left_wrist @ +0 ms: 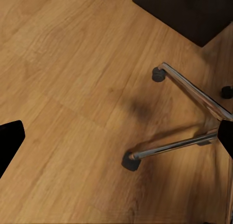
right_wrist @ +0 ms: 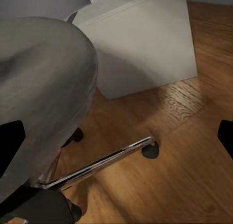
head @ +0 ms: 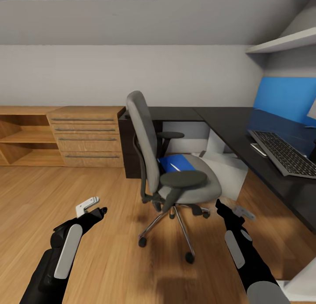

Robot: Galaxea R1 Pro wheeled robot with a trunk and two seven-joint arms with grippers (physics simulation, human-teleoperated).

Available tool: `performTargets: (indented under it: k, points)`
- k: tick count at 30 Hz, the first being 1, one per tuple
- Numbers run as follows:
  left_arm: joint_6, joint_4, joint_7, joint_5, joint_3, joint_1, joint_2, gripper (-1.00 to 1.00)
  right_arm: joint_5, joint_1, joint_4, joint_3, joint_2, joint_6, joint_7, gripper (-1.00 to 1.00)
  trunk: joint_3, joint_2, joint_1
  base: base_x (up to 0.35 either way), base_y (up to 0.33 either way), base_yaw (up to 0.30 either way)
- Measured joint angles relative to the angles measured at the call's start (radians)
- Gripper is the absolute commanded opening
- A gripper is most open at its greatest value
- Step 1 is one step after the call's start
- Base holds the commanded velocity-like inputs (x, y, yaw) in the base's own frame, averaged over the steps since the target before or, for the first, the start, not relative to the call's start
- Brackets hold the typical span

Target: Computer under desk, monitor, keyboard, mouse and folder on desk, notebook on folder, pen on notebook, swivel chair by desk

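Note:
The grey swivel chair [head: 151, 137] stands on the plank floor in front of the black desk [head: 219, 119]. On its seat lies the blue folder [head: 179, 162] with a slim white pen [head: 175, 167] on top. The keyboard [head: 285, 153] rests on the desk's right wing. The pale grey computer [head: 230, 172] sits under the desk behind the chair. Both grippers hover low before the chair, apart from it: left gripper [head: 94, 208] open, right gripper [head: 231, 209] open. The chair's chrome base [left_wrist: 194, 95] and seat [right_wrist: 43, 88] are close by. Monitor, mouse and notebook cannot be made out.
A light wood drawer unit [head: 87, 135] with open shelves stands against the wall at the left. A blue wall panel [head: 285, 97] and a white shelf [head: 281, 42] are above the desk. A small flat object [head: 258, 149] lies beside the keyboard.

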Motion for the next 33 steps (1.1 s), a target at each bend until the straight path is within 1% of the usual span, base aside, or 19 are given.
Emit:
performTargets:
  k: [5, 10, 11, 13, 15, 17, 19, 33]
  points:
    - [0.001, 0.001, 0.001, -0.001, 0.000, 0.000, 0.000, 1.00, 0.000, 0.000, -0.001, 0.000, 0.001, -0.006, -0.001, 1.00, 0.000, 0.000, 0.000, 0.121, 0.000, 0.000]
    - [0.001, 0.001, 0.001, -0.003, 0.000, 0.000, 0.000, 1.00, -0.002, 0.000, -0.005, 0.000, 0.001, -0.032, -0.001, 1.00, 0.000, 0.000, 0.000, 0.055, 0.000, 0.000]
    - [-0.005, -0.005, 0.005, -0.008, 0.001, 0.000, -0.006, 1.00, -0.007, -0.006, 0.001, -0.006, -0.005, -0.027, 0.005, 1.00, 0.000, 0.000, 0.000, 0.000, 0.000, 0.000]
    - [-0.006, -0.005, 0.005, -0.009, 0.000, 0.000, -0.015, 1.00, -0.015, -0.006, 0.003, -0.017, 0.005, -0.034, -0.001, 1.00, 0.000, 0.000, 0.000, 0.000, 0.000, 0.000]
    - [-0.005, -0.005, 0.005, -0.009, 0.000, 0.000, -0.015, 1.00, -0.015, -0.006, 0.003, -0.022, 0.005, -0.034, -0.001, 1.00, 0.000, 0.000, 0.000, 0.000, 0.000, 0.000]
    - [-0.005, -0.003, 0.004, -0.009, 0.001, 0.000, -0.017, 1.00, -0.003, -0.006, 0.001, -0.021, 0.012, -0.038, -0.005, 1.00, 0.000, 0.000, 0.000, 0.000, 0.000, 0.000]
    - [-0.005, -0.001, 0.003, -0.008, 0.001, 0.000, -0.019, 1.00, 0.004, -0.006, 0.001, -0.021, 0.011, -0.040, -0.006, 1.00, 0.000, 0.000, 0.000, 0.000, 0.000, 0.000]
    - [-0.005, 0.000, 0.002, -0.008, 0.000, 0.000, -0.018, 1.00, 0.010, -0.006, 0.000, -0.022, 0.004, -0.043, -0.007, 1.00, 0.000, 0.000, 0.000, 0.000, 0.000, 0.000]
